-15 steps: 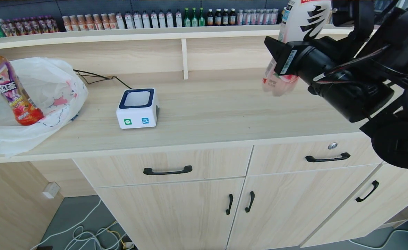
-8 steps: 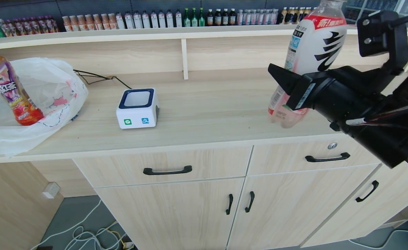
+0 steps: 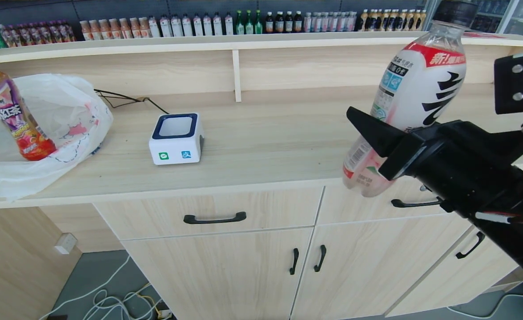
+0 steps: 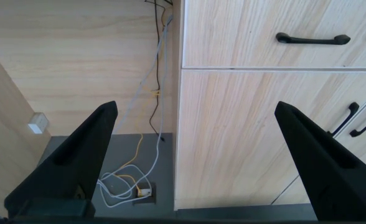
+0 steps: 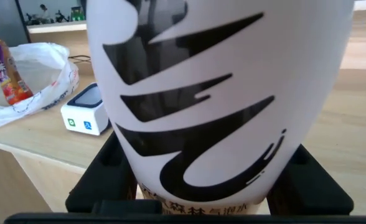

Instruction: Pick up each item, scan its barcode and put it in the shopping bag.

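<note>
My right gripper (image 3: 388,149) is shut on a pink drink bottle (image 3: 406,104) with a white and black label, held nearly upright and tilted slightly over the counter's front edge at the right. Its barcode shows low on the side toward the scanner. The label of the bottle (image 5: 214,106) looms close in the right wrist view. The white scanner (image 3: 175,138) with a dark blue rim sits mid-counter, well to the left. A white shopping bag (image 3: 72,118) lies at the far left with a red tea bottle (image 3: 10,115) standing in it. My left gripper (image 4: 195,155) hangs open below counter height, facing the cabinet doors.
The wooden counter (image 3: 266,138) has a raised back shelf with a row of bottles (image 3: 208,22). A black cable (image 3: 123,100) runs from behind the scanner. Drawers and doors with black handles (image 3: 215,218) sit below. Cables lie on the floor (image 4: 133,180).
My right arm has brought the held bottle down and toward the counter's front edge; its cap and whole label have come into the head view. Scanner, bag and tea bottle have stayed put.
</note>
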You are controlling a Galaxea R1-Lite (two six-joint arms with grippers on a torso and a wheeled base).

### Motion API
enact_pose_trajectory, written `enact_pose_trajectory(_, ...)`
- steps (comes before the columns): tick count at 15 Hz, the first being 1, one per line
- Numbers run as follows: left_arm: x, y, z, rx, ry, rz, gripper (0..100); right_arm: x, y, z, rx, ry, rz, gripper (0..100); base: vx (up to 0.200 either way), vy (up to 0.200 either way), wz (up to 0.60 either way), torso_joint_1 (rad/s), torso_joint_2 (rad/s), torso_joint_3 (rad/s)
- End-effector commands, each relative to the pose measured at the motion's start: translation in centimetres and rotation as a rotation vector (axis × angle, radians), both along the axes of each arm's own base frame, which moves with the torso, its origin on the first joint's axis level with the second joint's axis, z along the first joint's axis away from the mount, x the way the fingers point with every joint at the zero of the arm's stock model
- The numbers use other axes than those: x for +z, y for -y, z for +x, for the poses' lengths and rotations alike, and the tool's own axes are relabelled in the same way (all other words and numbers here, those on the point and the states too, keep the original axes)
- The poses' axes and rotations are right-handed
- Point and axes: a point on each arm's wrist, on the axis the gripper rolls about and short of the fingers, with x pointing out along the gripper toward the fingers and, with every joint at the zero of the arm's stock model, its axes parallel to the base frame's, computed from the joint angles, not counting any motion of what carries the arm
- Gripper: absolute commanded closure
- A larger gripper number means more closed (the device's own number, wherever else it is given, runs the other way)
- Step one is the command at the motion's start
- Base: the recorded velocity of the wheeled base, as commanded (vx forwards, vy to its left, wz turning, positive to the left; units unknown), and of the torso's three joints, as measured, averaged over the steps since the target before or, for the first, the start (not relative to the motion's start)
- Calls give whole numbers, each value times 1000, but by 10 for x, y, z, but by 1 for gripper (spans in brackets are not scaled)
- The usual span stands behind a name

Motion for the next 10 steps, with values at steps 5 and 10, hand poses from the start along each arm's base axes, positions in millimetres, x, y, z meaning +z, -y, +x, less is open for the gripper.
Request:
enact_pose_trajectory(5, 0, 0, 0, 0, 0, 0, 0, 5, -7, -16, 314, 8, 120, 100, 0, 0, 0, 0, 0, 0)
enact_pose_trajectory(10, 0, 0, 0, 0, 0, 0, 0, 3, -8, -20, 556, -77, 188, 100, 0, 0, 0, 0, 0, 0)
